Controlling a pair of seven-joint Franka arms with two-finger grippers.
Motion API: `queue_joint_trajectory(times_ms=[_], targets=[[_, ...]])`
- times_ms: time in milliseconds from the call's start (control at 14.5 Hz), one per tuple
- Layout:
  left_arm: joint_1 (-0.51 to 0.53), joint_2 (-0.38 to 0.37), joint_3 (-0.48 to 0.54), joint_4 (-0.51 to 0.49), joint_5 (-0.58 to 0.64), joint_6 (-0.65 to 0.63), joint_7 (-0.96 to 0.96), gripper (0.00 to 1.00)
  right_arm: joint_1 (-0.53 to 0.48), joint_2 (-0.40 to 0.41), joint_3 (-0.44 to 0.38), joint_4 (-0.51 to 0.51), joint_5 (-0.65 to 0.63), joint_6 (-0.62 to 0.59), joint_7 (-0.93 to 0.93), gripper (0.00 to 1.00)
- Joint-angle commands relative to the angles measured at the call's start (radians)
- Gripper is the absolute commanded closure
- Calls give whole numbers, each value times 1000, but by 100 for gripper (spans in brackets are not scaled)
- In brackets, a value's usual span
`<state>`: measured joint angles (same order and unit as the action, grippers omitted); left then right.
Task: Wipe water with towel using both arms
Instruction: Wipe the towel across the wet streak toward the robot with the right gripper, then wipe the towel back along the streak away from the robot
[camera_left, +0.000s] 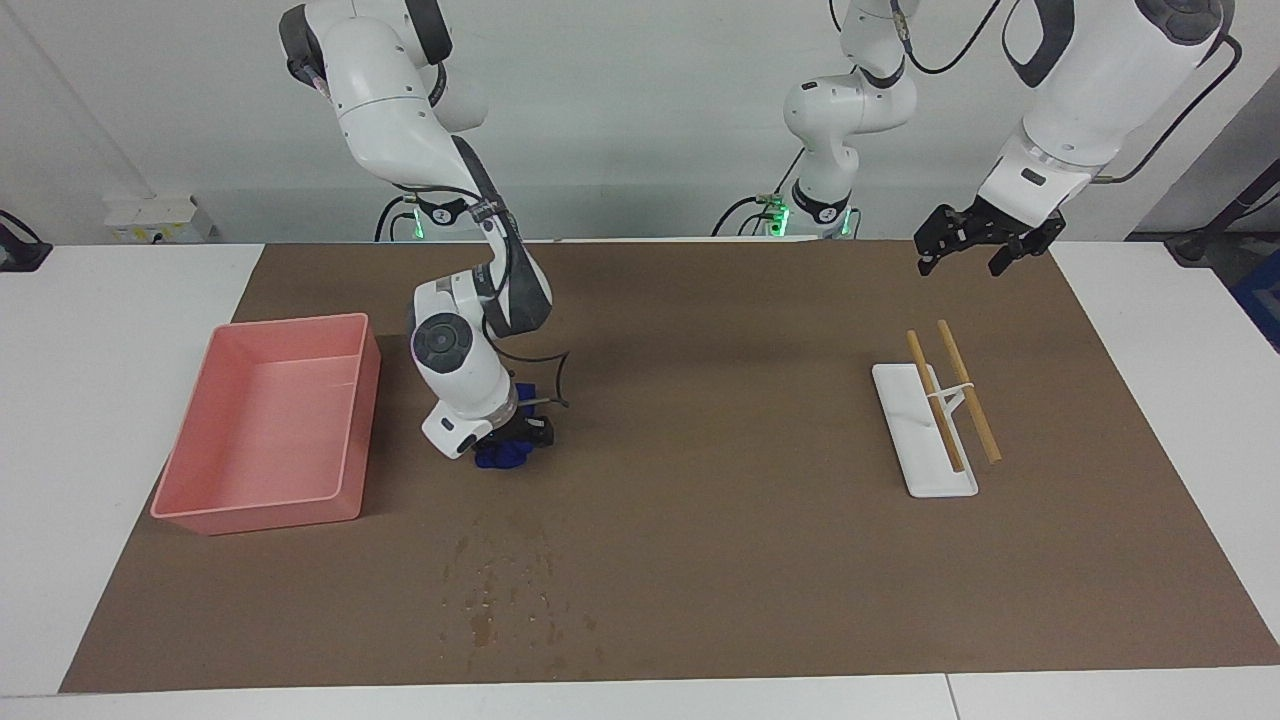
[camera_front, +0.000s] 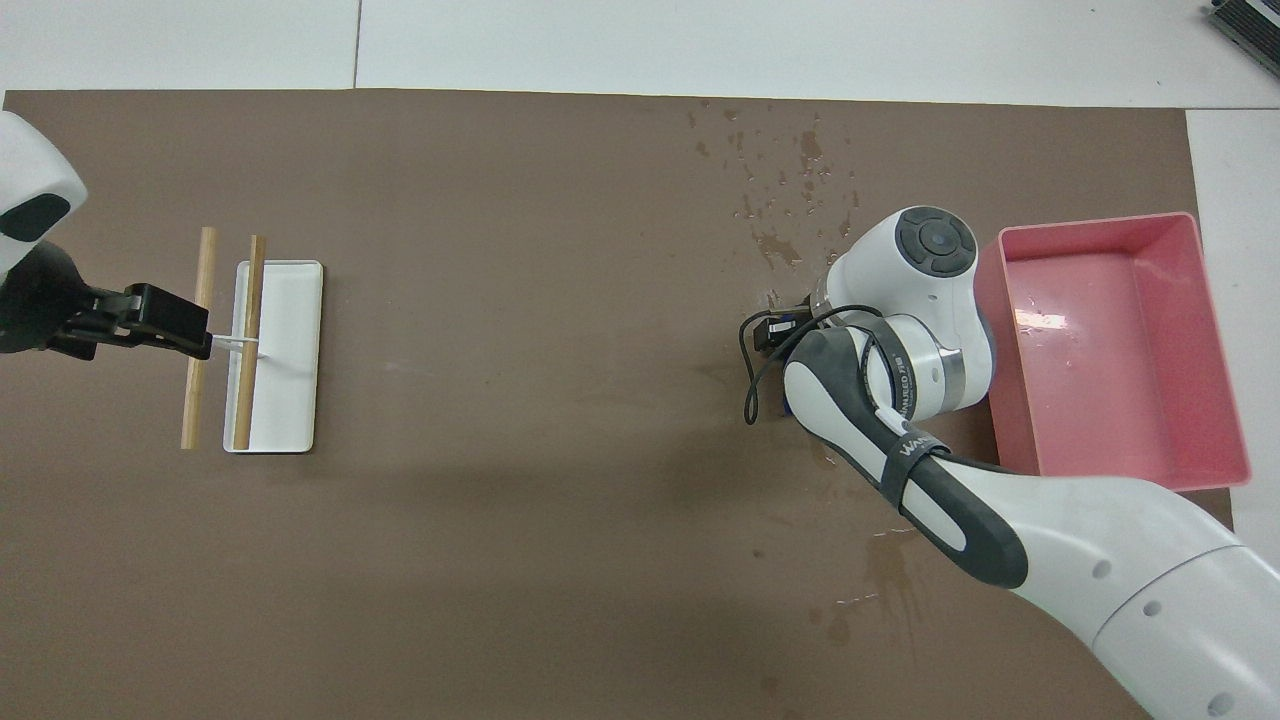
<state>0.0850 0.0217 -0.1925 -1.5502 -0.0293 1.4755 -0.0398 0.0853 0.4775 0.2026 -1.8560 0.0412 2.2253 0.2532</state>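
Wiping is the step in hand: right gripper (camera_left: 505, 450), jaws clamped on the towel (camera_left: 502, 457), presses it to the table (camera_left: 720, 520). Water (camera_left: 505, 590) lies at the towel's 6 o'clock in the facing view, so the next stroke should go there. Left gripper (camera_left: 985, 250) waits over the mat, jaws apart.

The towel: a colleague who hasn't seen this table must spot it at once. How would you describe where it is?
Start at the pink tray toward the right arm's end of the brown mat. Beside it, toward the table's middle, the right pincer is shut on the towel, pressing it to the mat, nearer to the robots than the water droplets. It is the only deep-blue, crumpled cloth there.
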Motion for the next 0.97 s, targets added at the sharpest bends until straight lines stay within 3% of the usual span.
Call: queue_joint_trajectory(times_ms=[0, 277, 484, 899], targets=[[-2, -14, 2, -14, 17, -6, 3, 0, -4, 0, 14, -155, 35, -21, 23, 100], [-2, -14, 2, -14, 17, -6, 3, 0, 5, -43, 14, -245, 37, -24, 35, 100], [-2, -14, 2, -14, 17, -6, 3, 0, 57, -143, 14, -290, 37, -96, 98, 100], [-2, -14, 2, -14, 17, -6, 3, 0, 59, -296, 12, -367, 37, -212, 92, 100]])
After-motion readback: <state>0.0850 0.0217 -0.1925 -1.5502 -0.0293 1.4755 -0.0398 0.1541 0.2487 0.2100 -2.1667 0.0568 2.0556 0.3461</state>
